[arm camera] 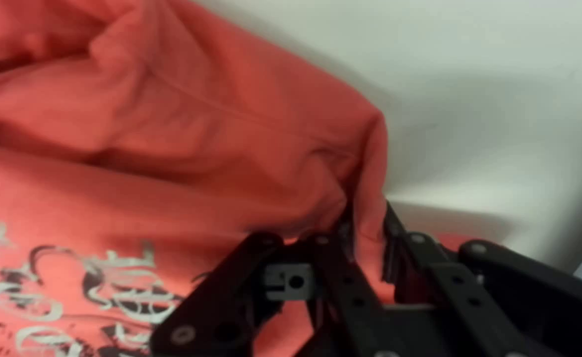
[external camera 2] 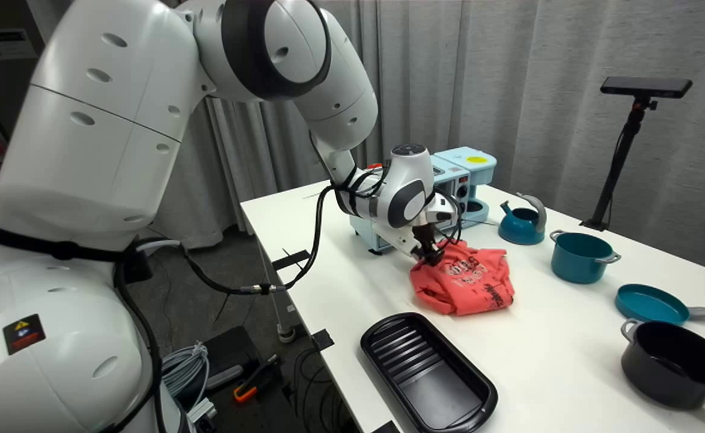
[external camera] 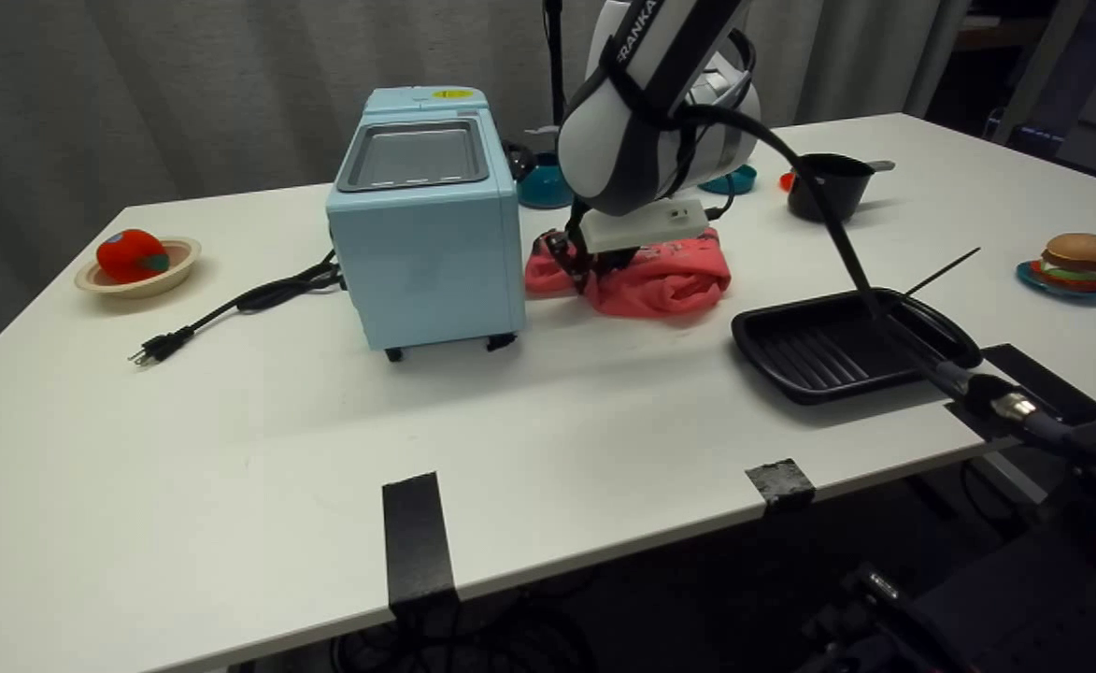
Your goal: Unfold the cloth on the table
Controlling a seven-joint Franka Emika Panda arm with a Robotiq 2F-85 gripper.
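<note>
My gripper pinches a fold of the printed coral cloth, three o'clock from the toaster oven in an exterior view; if several layers are caught, pulling could drag it unopened.

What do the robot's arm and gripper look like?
The arm is white and rounded, with black rings, black straps, FRANKA lettering and a looping black cable. The gripper is black, with angular linkages and round, paler screw heads.
</note>
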